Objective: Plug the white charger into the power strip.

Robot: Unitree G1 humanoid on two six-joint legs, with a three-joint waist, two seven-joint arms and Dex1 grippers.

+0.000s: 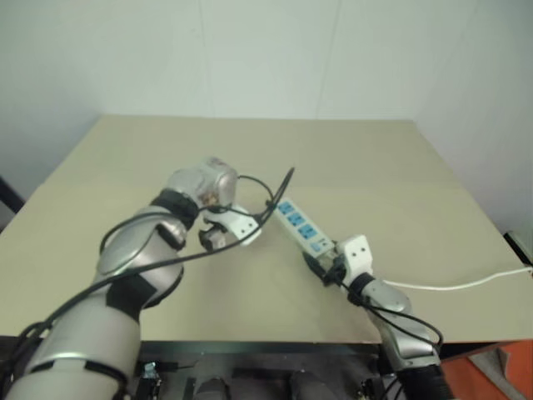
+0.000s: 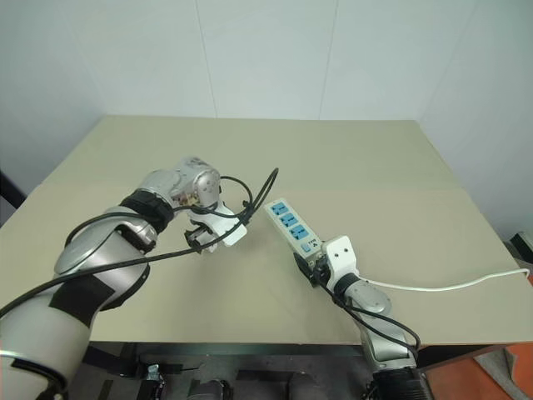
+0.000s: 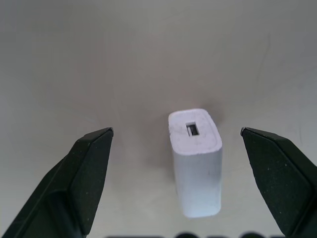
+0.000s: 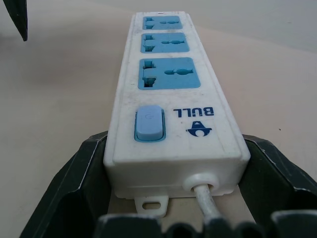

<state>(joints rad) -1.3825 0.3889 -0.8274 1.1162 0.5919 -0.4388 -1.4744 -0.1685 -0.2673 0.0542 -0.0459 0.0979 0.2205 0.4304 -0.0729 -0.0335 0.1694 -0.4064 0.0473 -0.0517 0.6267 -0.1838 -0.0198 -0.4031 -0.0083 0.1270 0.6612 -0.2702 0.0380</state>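
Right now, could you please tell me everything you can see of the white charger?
The white charger is a small smooth plastic block with rounded corners, standing upright on the tan table. Its top face carries a USB slot. Faint specks mark its side. It sits between the left gripper's open black fingers, nearer one of them, touching neither.

Beige table point(image 2: 375, 158), power strip point(image 2: 291, 227), white charger point(image 3: 195, 161)
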